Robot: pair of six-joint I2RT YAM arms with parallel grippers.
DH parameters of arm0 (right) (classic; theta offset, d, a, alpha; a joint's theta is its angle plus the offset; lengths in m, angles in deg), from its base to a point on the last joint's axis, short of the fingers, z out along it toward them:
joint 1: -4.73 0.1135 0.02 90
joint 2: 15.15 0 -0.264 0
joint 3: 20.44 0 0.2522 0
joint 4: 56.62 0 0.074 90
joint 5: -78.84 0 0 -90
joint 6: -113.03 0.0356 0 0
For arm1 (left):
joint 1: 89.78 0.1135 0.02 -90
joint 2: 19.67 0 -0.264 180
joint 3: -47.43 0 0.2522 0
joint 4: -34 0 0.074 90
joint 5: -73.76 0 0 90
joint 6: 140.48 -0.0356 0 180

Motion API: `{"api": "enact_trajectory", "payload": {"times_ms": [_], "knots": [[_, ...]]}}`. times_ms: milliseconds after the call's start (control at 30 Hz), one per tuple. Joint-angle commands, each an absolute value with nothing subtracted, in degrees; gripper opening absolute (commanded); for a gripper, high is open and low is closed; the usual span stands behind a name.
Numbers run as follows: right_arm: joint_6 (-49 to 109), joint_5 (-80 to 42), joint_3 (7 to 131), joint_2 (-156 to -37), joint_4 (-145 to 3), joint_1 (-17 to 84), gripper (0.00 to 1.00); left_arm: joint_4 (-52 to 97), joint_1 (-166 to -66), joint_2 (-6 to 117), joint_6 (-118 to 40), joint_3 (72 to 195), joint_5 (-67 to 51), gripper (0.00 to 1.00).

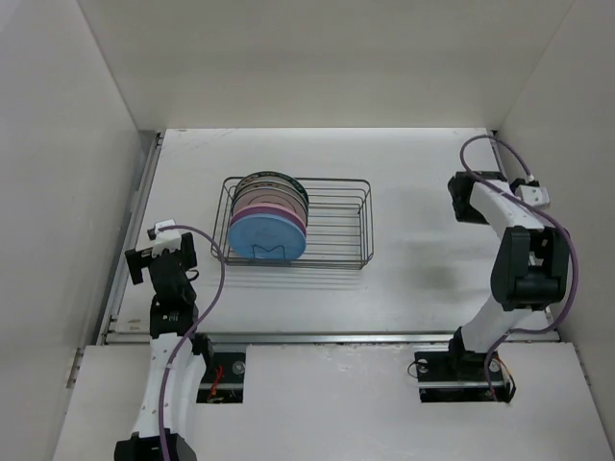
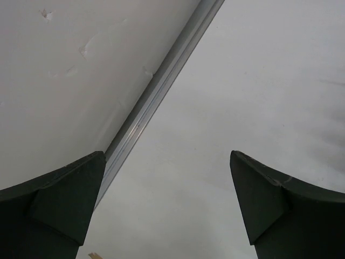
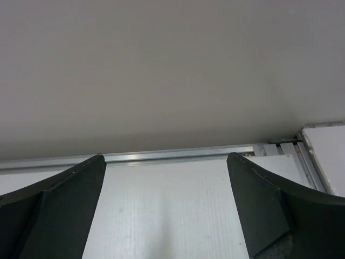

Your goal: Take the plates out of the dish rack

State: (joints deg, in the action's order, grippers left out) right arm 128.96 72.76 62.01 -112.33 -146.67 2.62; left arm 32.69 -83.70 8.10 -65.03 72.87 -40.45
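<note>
The dark wire dish rack (image 1: 338,227) stands in the middle of the table in the top view. Several plates stand upright in its left end: a blue plate (image 1: 266,236) in front, a pink plate (image 1: 276,205) behind it, and a dark patterned-rim plate (image 1: 270,180) at the back. The others are hidden behind these. My left gripper (image 1: 154,255) is open and empty near the left wall, left of the rack. My right gripper (image 1: 467,192) is open and empty, well right of the rack. Neither wrist view shows rack or plates; both show open jaws (image 2: 167,162) (image 3: 166,162).
White walls enclose the table on the left, back and right. An aluminium rail (image 2: 153,97) runs along the left wall's foot, and another (image 3: 172,156) along the right wall. The right part of the rack holds no plates.
</note>
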Motion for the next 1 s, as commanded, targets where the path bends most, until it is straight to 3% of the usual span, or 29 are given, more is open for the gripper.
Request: {"api": "enact_trajectory", "payload": {"times_ms": [0, 133, 167, 200, 300, 333, 433, 467, 567, 700, 800, 900, 967], "knots": [[117.3, 78.1, 71.6, -109.7, -149.6, 4.8, 1.00, 35.6, -84.0, 7.9, -65.9, 72.5, -41.0, 1.00], [107.2, 73.3, 87.7, -109.0, -148.8, 11.9, 1.00, 33.5, -84.0, 10.7, -67.8, 76.2, -37.3, 1.00], [90.1, 72.2, 91.3, -109.5, -145.9, 13.9, 1.00, 30.5, -84.0, 11.5, -69.5, 78.9, -30.2, 1.00], [73.1, 70.5, 93.8, -109.5, -127.1, 16.0, 1.00, 21.9, -84.0, 12.3, -74.4, 82.0, -25.8, 1.00], [29.6, 42.3, 93.8, -107.4, -96.6, 22.6, 1.00, 11.6, -84.0, 17.7, -77.1, 95.5, -14.3, 1.00], [25.6, 21.9, 93.0, -106.2, -93.7, 25.3, 1.00, 10.2, -84.0, 19.9, -73.5, 99.1, -13.7, 1.00], [22.3, -1.9, 91.1, -103.6, -82.1, 27.7, 1.00, 2.5, -84.0, 32.1, -67.5, 115.7, -12.4, 1.00], [22.3, -15.2, 90.4, -104.5, -79.3, 28.8, 1.00, -0.8, -84.0, 35.3, -66.1, 120.1, -10.0, 1.00], [21.2, -26.5, 98.5, -111.7, -79.4, 32.5, 0.91, -13.0, -85.1, 47.2, -66.0, 135.7, 0.1, 1.00], [14.3, -28.4, 117.4, -131.8, -94.4, 38.0, 0.62, -23.2, -86.9, 60.9, -63.1, 150.3, 1.3, 1.00], [14.2, -33.0, 117.4, -134.1, -90.7, 39.2, 0.50, -31.1, -86.9, 71.7, -62.4, 160.2, 1.3, 0.99], [14.2, -34.7, 116.9, -136.5, -90.7, 41.0, 0.42, -32.4, -86.9, 78.3, -61.1, 162.9, 0.8, 0.87], [14.2, -33.4, 115.3, -138.2, -90.0, 41.6, 0.42, -30.2, -86.9, 79.7, -59.9, 160.2, 0.0, 0.84]]}}
